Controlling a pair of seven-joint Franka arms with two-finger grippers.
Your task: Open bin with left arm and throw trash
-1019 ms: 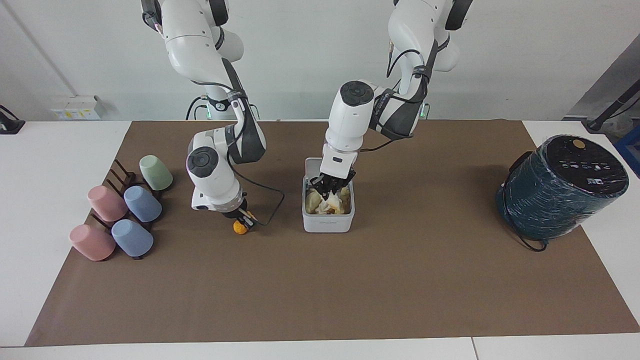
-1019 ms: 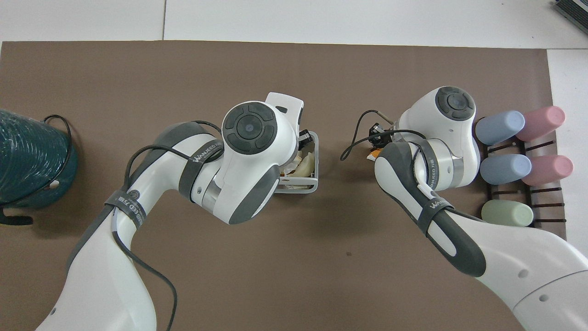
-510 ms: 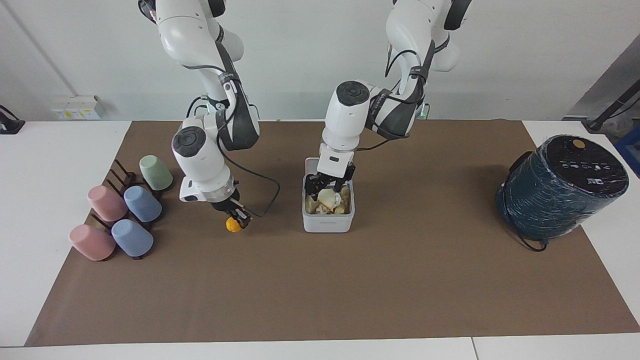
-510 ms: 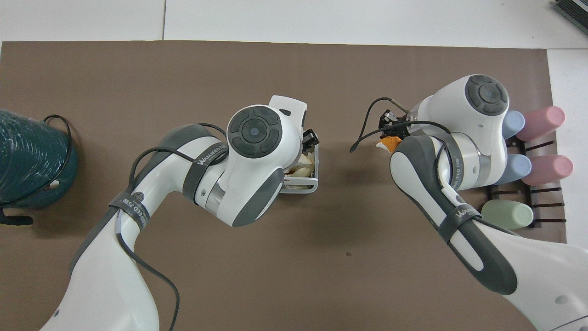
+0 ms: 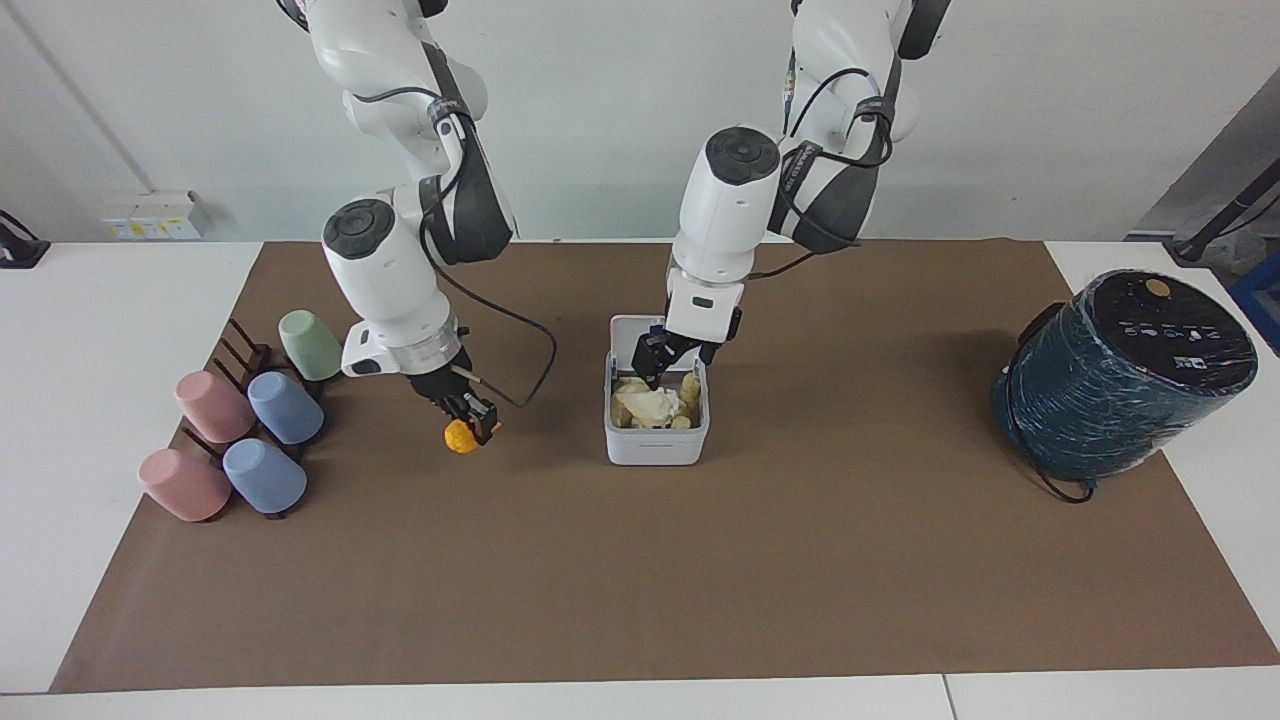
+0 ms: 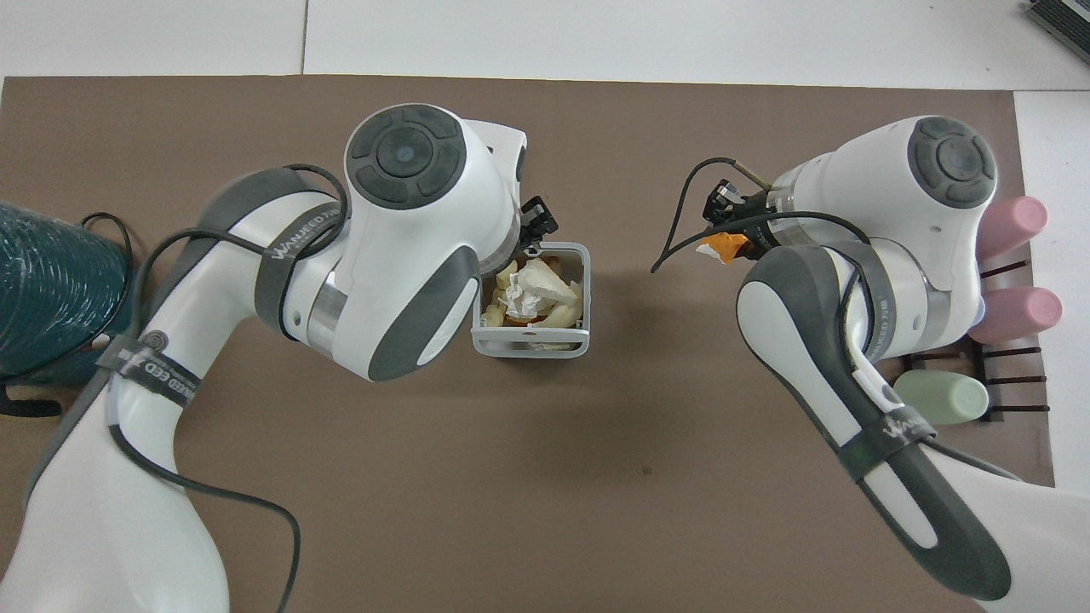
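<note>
Facing view: the left end effector has risen out of the bin and now hangs just above its rim with fingers spread and nothing between them; a second ago it was down among the contents. The tissue it released lies in the bin on pale bread scraps. The bin stands open. The right end effector has lifted from the mat and pinches the orange chunk above it, between the bin and the cup rack. Judgement: one scrap is delivered, and the chunk must next travel across to the bin. Overhead view: the bin is a white square box with rounded corners and smooth plastic walls; the tissue is crumpled and soft, the bread matte and pale. The chunk is partly hidden under the right end effector. The left end effector shows at the bin's farther edge.
</note>
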